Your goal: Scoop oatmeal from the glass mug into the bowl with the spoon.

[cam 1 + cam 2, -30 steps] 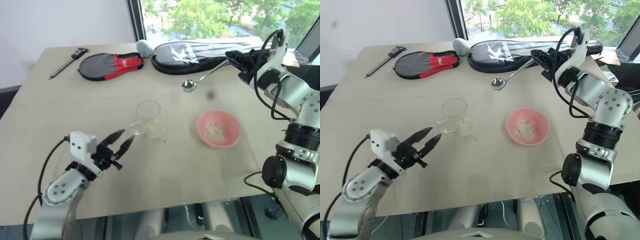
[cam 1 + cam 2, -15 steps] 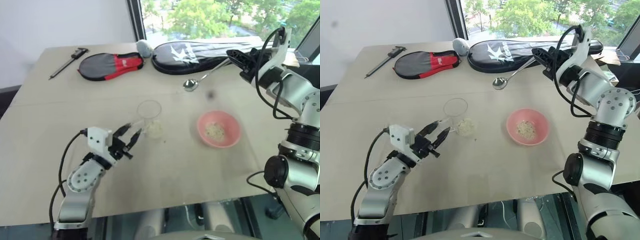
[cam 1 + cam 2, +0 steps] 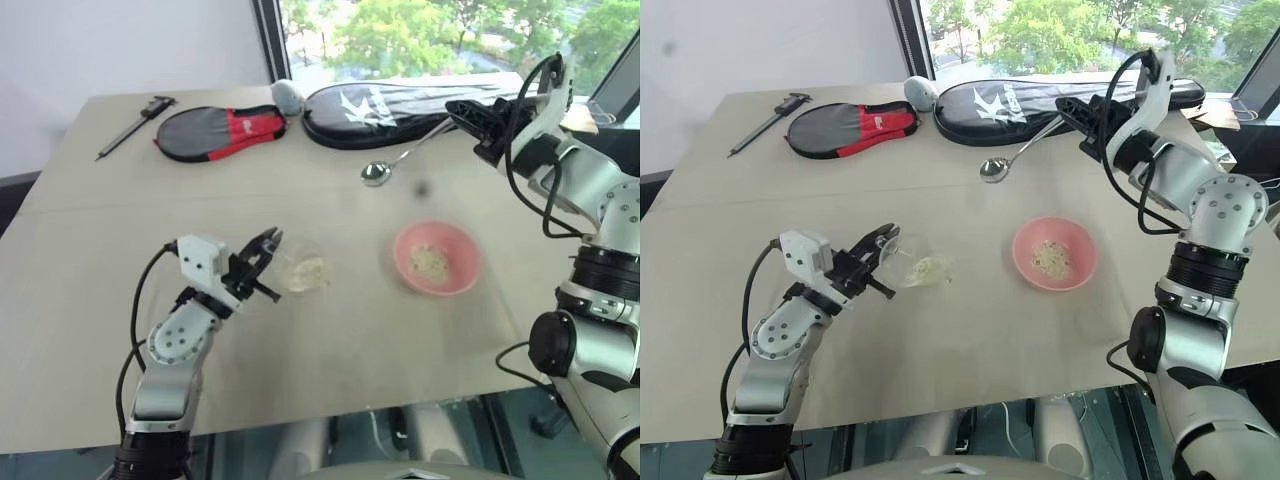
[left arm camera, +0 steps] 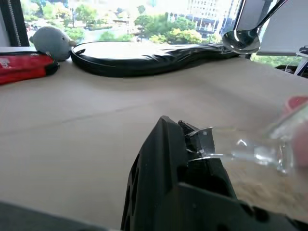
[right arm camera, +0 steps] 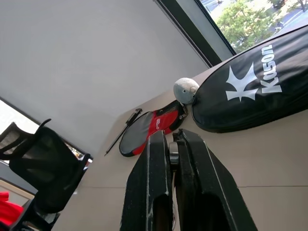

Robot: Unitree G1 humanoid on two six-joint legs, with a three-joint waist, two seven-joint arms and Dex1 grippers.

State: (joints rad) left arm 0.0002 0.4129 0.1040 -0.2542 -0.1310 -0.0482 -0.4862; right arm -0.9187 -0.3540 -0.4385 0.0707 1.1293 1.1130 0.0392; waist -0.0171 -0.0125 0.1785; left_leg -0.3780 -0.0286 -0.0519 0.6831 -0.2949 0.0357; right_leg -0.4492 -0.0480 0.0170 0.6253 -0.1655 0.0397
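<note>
We find a pale wooden table [image 3: 120, 300] set before a window, with trees outside. At its far edge lie a dark caliper [image 3: 135, 125], a red and black racket cover [image 3: 222, 131], a small grey plush toy [image 3: 288, 95] and a long black racket bag [image 3: 400, 103].

The left hand [image 3: 266, 268] is low over the near left part of the table, its fingers clamped on the handle of the glass mug [image 3: 300, 270]. In the left wrist view the clear handle sits pinched between the black fingers [image 4: 168, 159]. The glass mug appears tipped over toward the near side of the table, though its clear wall is hard to read. The oatmeal [image 3: 310, 270] shows as a pale loose heap at the mug; we cannot tell whether it lies inside the glass or partly on the table.

The bowl [image 3: 437, 258] stands upright on the table to the right of the mug, apart from it, and holds a small portion of flakes at its centre.

The right hand [image 3: 478, 118] is raised over the far right of the table, in front of the racket bag, its fingers clenched on the end of the spoon [image 3: 400, 160]. The spoon slopes down toward the table, its small oval end hanging above the surface beyond the bowl, between bowl and racket bag
</note>
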